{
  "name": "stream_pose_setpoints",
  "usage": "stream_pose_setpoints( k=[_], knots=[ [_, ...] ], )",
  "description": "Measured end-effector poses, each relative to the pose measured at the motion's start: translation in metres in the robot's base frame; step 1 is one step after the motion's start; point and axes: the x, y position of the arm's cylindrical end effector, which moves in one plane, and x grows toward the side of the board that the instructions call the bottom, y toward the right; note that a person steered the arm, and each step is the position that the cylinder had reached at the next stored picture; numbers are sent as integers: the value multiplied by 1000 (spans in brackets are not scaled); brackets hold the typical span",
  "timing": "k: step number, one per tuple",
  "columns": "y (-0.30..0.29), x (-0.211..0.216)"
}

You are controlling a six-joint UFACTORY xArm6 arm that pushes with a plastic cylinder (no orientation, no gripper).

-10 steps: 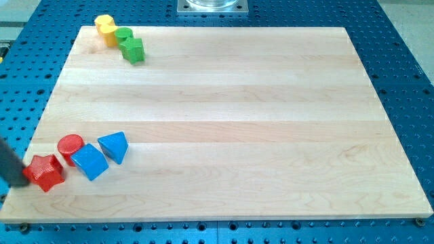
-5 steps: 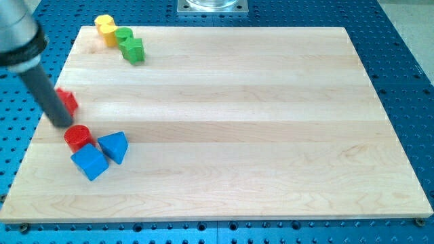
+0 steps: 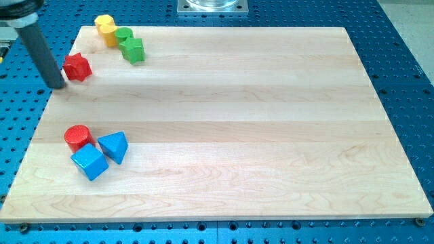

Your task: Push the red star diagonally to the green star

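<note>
Camera view is showing, nearest the view's bottom left of the board [image 3: 224,122], a blue cube [image 3: 89,163] sitting just beside a blue triangular block [image 3: 114,146], with a red cylinder [image 3: 77,137] close at their upper left. Farther up the left edge, the red star [image 3: 77,67] is lying well apart from that group, and the tip [image 3: 57,86] of the bare rod, a tool with nothing to open or close, is resting just beside the star's lower left. Farthest off, at the top left, the green star [image 3: 133,50] is sitting near the red star's upper right, touching a green cylinder [image 3: 123,35], with a yellow block [image 3: 106,28] beside that.
</note>
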Motion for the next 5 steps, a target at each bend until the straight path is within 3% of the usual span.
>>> stream_pose_setpoints(
  k=[2,4,5],
  knots=[
    [-1,-119],
    [30,-173],
    [39,-174]
  ],
)
